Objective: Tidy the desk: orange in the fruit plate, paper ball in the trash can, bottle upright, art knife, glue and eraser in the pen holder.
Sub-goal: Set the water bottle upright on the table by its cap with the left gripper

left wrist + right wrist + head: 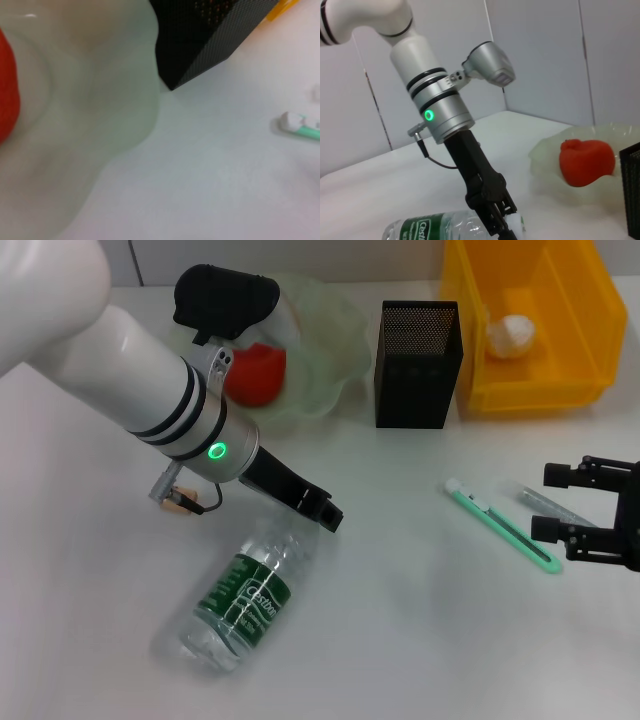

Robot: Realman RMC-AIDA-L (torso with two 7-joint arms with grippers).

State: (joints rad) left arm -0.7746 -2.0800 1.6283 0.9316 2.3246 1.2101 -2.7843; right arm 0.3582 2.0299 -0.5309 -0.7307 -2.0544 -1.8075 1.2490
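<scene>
Head view: your left gripper (325, 515) sits at the neck of the lying bottle (243, 597); finger spread unreadable. Right gripper (590, 512) waits open by the art knife (502, 523). Right wrist view: a glancing pinch there could roll the bottle away.

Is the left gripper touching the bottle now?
Touching. In the right wrist view, the left gripper has its black fingers at the cap end of the lying bottle, with no gap visible between them.
</scene>
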